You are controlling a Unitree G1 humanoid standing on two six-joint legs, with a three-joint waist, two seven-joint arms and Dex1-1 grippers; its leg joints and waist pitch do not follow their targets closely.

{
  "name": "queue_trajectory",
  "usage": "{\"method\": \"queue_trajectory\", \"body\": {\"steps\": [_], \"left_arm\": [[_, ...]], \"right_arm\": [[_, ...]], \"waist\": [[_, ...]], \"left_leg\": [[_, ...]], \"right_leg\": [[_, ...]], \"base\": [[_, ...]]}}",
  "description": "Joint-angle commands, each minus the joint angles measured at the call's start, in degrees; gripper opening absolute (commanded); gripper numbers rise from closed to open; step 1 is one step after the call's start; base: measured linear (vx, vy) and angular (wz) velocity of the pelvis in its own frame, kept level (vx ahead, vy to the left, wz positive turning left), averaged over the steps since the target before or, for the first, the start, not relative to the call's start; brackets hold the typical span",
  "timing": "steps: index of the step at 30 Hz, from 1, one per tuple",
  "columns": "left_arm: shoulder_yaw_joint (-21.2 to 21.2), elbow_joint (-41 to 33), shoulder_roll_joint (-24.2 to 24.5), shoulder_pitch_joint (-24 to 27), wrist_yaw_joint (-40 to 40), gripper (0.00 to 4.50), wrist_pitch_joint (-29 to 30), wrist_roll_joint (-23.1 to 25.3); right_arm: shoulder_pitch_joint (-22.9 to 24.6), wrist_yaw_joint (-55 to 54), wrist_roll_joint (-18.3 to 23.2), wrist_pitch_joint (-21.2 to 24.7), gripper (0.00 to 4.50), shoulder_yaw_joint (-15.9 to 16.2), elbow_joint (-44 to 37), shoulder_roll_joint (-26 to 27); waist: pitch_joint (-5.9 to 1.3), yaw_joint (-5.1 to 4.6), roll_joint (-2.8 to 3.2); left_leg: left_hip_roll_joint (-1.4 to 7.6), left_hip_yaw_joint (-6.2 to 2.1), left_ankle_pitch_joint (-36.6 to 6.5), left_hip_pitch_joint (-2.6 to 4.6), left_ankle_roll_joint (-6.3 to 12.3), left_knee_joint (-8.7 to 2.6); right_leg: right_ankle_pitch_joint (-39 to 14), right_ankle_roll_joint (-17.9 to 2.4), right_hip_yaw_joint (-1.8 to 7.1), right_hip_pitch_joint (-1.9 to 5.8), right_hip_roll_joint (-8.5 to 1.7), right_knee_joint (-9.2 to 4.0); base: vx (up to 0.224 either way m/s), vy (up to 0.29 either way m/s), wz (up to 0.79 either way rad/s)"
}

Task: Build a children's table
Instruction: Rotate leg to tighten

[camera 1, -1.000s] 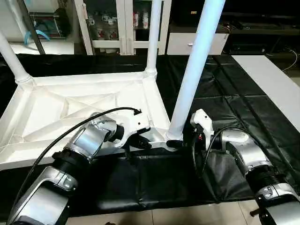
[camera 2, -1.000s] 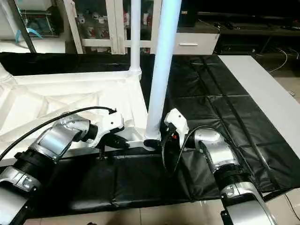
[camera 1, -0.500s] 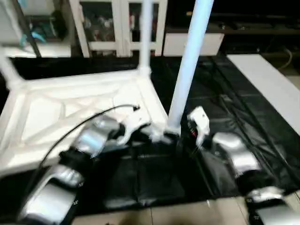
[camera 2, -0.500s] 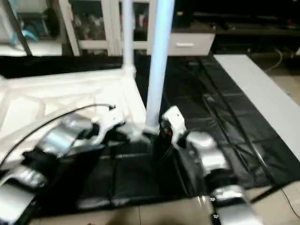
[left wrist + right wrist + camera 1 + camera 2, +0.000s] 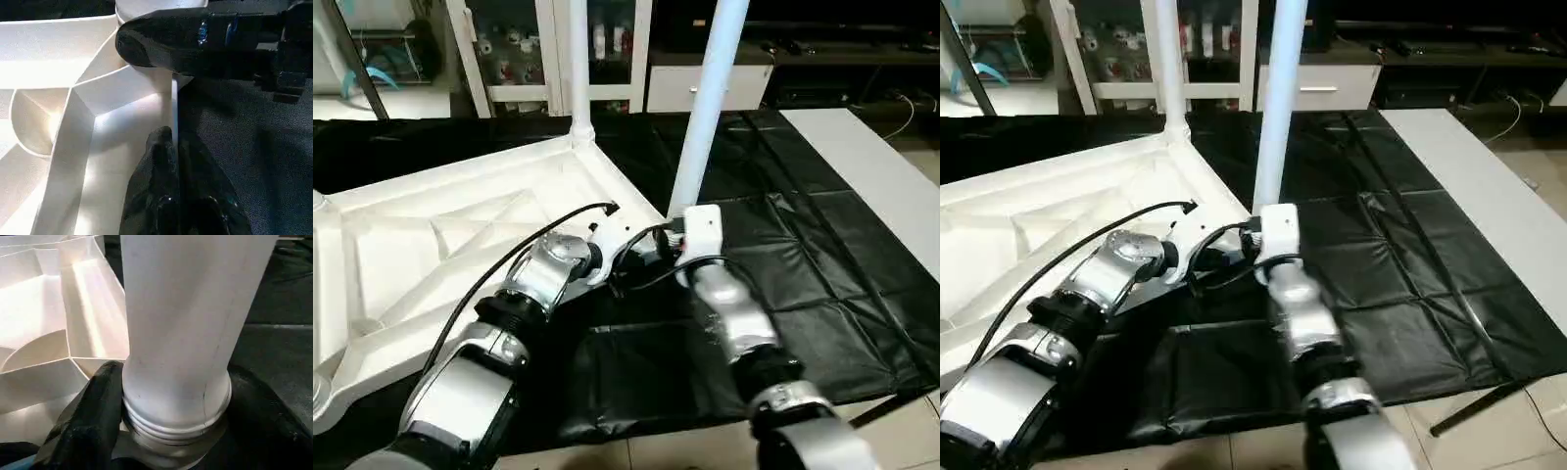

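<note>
While the top [image 5: 431,245] lies ribs-up on the black cloth [image 5: 803,255] before a cabinet [image 5: 548,49], the left gripper [image 5: 173,161] pinches its rim shut and the right gripper [image 5: 161,431] clasps the base of the near leg [image 5: 705,108], whose forearm hides that socket.

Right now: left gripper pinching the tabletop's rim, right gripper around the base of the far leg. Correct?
Not quite. The right gripper is around the base of the near leg, as the right wrist view shows. The left gripper does pinch the tabletop's rim.
</note>
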Motion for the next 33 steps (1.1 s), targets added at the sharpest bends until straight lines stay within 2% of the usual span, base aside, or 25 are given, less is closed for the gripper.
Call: {"method": "queue_trajectory", "body": {"steps": [1,2,3,5,6,7,8,10,12,13,14,15,17,18,19,20,21,23,24,27,29,31,33], "left_arm": [[-1.1,1.5,-0.2,0.9,0.0,0.0,-0.5,0.7],[-1.1,1.8,0.0,0.9,-0.3,0.0,-0.9,0.8],[-1.1,1.6,0.6,1.3,-0.9,0.0,-1.2,1.0],[-1.4,1.4,1.0,1.5,-1.3,0.0,-1.3,1.3],[-1.6,1.1,1.2,1.6,-1.6,0.0,-1.3,1.4],[-1.9,-0.1,1.9,2.4,-2.7,0.0,-1.0,1.4],[-1.9,-0.2,1.9,2.5,-2.8,0.0,-1.0,1.4],[-2.5,-1.7,2.9,3.6,-4.3,0.0,-0.8,1.5],[-3.4,-3.6,4.1,4.9,-5.8,0.0,-0.7,1.9],[-3.8,-4.7,4.7,5.6,-6.9,0.0,-0.4,1.9],[-4.1,-5.7,5.1,6.1,-7.9,0.0,-0.1,1.8],[-4.7,-7.2,6.0,7.1,-9.7,0.0,0.3,1.7],[-4.9,-7.6,6.3,7.4,-10.3,0.0,0.2,1.7],[-5.6,-9.0,7.1,8.3,-12.2,0.0,0.4,1.4],[-6.0,-9.9,7.5,8.7,-13.4,0.0,0.7,1.3],[-6.4,-10.8,7.9,9.2,-14.7,0.0,0.7,1.1],[-7.7,-13.0,8.9,10.2,-18.5,0.0,0.4,0.4],[-8.3,-14.3,9.4,10.6,-20.6,0.0,0.5,0.0],[-9.4,-16.5,10.5,11.5,-23.6,0.0,0.8,-0.5],[-10.0,-17.6,11.2,11.8,-25.2,0.0,1.0,-0.4],[-10.3,-18.5,11.6,12.1,-26.5,0.0,1.7,-0.6],[-10.5,-19.0,11.9,12.2,-26.3,0.0,1.9,-0.1],[-11.0,-19.7,12.3,12.5,-27.2,0.0,2.5,0.0]], "right_arm": [[0.0,-1.5,-1.3,-1.3,2.69,-0.7,0.8,-0.8],[-0.4,-1.1,-0.5,-2.6,2.69,-1.4,0.6,-0.7],[-0.2,1.6,-0.6,-3.0,2.69,-0.7,-0.7,-1.7],[0.8,3.6,-0.1,-2.2,2.69,-0.5,-2.6,-2.2],[1.3,4.7,0.7,-1.7,3.04,-0.8,-3.4,-2.2],[3.4,8.5,2.6,-0.1,3.04,-1.0,-7.2,-3.2],[3.6,8.8,2.7,0.0,3.39,-1.0,-7.4,-3.3],[5.7,14.1,4.2,3.1,3.44,-0.1,-11.7,-5.6],[7.2,19.7,4.9,7.4,3.51,1.9,-15.1,-8.2],[7.9,22.1,5.2,9.1,3.78,2.6,-16.8,-9.5],[8.4,24.0,5.3,10.1,3.85,3.3,-18.1,-10.6],[9.5,29.0,6.0,11.1,3.87,4.8,-20.9,-12.9],[9.8,30.7,6.4,11.5,3.92,5.1,-21.7,-13.7],[10.7,35.2,7.5,12.2,3.92,5.7,-23.9,-15.8],[11.1,37.7,8.2,12.4,3.92,6.0,-24.9,-17.0],[11.5,40.2,8.9,12.7,3.92,6.2,-25.9,-18.1],[12.4,46.2,10.3,12.3,3.92,7.3,-27.5,-20.9],[12.7,49.0,10.8,12.0,3.92,7.8,-28.0,-22.2],[13.1,53.9,11.5,12.1,3.92,8.5,-28.3,-24.4],[13.2,57.4,11.8,12.4,3.92,9.0,-27.8,-25.8],[12.8,59.7,11.8,12.6,3.92,9.6,-27.0,-26.8],[12.3,60.7,10.5,11.6,3.92,10.8,-26.1,-27.6],[11.9,61.9,10.0,11.1,3.92,11.7,-25.4,-27.9]], "waist": [[-3.34,0.08,0.21],[-3.36,0.16,0.43],[-3.33,0.12,0.48],[-3.37,0.21,0.29],[-3.32,0.26,0.3],[-3.46,0.34,-0.13],[-3.54,0.69,0.05],[-3.57,0.8,-0.3],[-3.35,0.93,-0.24],[-3.35,0.93,-0.24],[-3.23,0.93,-0.31],[-3.22,1.01,-0.07],[-3.2,0.93,-0.18],[-3.16,0.88,0.29],[-3.19,0.92,0.17],[-3.25,1.0,0.31],[-3.34,1.0,0.3],[-3.28,1.15,0.19],[-3.3,1.33,0.3],[-3.17,1.51,0.19],[-3.1,1.74,0.3],[-3.05,1.76,0.72],[-2.94,1.71,0.53]], "left_leg": [[0.83,0.04,-16.8,0.17,-0.1,-4.62],[0.82,0.04,-16.4,0.16,0.07,-4.61],[0.8,0.05,-16.2,0.1,0.21,-4.61],[0.82,0.09,-14.9,-0.03,0.64,-4.53],[0.79,0.14,-14.7,-0.07,0.97,-4.52],[0.84,0.17,-13.3,-0.12,1.5,-4.41],[0.9,0.19,-11.5,-0.13,2.37,-4.28],[0.95,0.31,-9.3,-0.16,3.81,-4.13],[1.0,0.26,-8.6,-0.31,4.56,-4.28],[1.0,0.26,-8.6,-0.31,4.56,-4.28],[1.15,0.32,-10.4,-0.21,4.11,-4.38],[1.26,0.3,-11.3,-0.06,3.61,-4.43],[1.25,0.32,-11.7,-0.08,3.11,-4.45],[1.25,0.25,-13.1,0.02,2.37,-4.54],[1.36,0.18,-13.3,-0.01,2.36,-4.54],[1.41,0.18,-13.1,0.05,2.42,-4.56],[1.42,0.15,-12.8,0.08,2.55,-4.49],[1.48,0.25,-12.3,0.05,3.05,-4.4],[1.49,0.28,-12.0,0.09,3.29,-4.35],[1.53,0.34,-12.8,0.21,3.25,-4.39],[1.57,0.3,-13.8,0.42,2.63,-4.51],[1.56,0.2,-15.1,0.53,1.87,-4.6],[1.51,0.11,-16.6,0.56,1.31,-4.77]], "right_leg": [[-15.2,-11.2,1.51,2.74,-1.97,-4.06],[-14.8,-11.1,1.55,2.74,-2.02,-4.01],[-14.2,-11.2,1.52,2.76,-1.92,-4.03],[-12.5,-11.7,1.55,2.95,-1.97,-3.78],[-12.1,-11.7,1.56,3.03,-1.92,-3.81],[-10.6,-12.0,1.55,3.18,-1.97,-3.61],[-8.4,-12.4,1.59,3.4,-2.07,-3.35],[-5.5,-13.4,1.55,3.55,-2.02,-3.13],[-6.2,-13.5,1.44,3.77,-1.99,-3.2],[-6.2,-13.5,1.44,3.77,-1.99,-3.2],[-10.7,-12.9,1.5,3.59,-2.22,-3.69],[-12.6,-12.5,1.55,3.44,-2.27,-3.87],[-13.2,-12.3,1.6,3.33,-2.18,-3.92],[-13.9,-12.0,1.56,3.36,-2.05,-4.16],[-13.6,-12.1,1.59,3.41,-2.13,-4.01],[-12.7,-12.4,1.61,3.36,-2.11,-3.94],[-11.8,-12.8,1.58,3.41,-2.07,-3.76],[-10.0,-13.6,1.62,3.38,-2.1,-3.62],[-9.5,-14.2,1.57,3.39,-2.12,-3.59],[-11.3,-14.4,1.58,3.23,-2.17,-3.73],[-12.9,-14.2,1.6,3.14,-2.18,-3.87],[-13.3,-14.0,1.54,3.12,-2.1,-3.92],[-15.5,-13.5,1.5,3.15,-2.18,-4.12]], "base": [[0.0,0.0,0.0],[0.0,0.0,0.0],[0.0,0.0,0.0],[0.0,0.0,0.0],[0.0,0.0,0.0],[0.0,0.0,0.0],[0.0,0.0,0.0],[0.0,0.0,0.0],[0.0,0.0,0.0],[0.0,0.0,0.0],[0.0,0.0,0.0],[0.0,0.0,0.0],[0.0,0.0,0.0],[0.0,0.0,0.0],[0.0,0.0,0.0],[0.0,0.0,0.0],[0.0,0.0,0.0],[0.0,0.0,0.0],[0.0,0.0,0.0],[0.0,0.0,0.0],[0.0,0.0,0.0],[0.0,0.0,0.0],[0.0,0.0,0.0]]}}
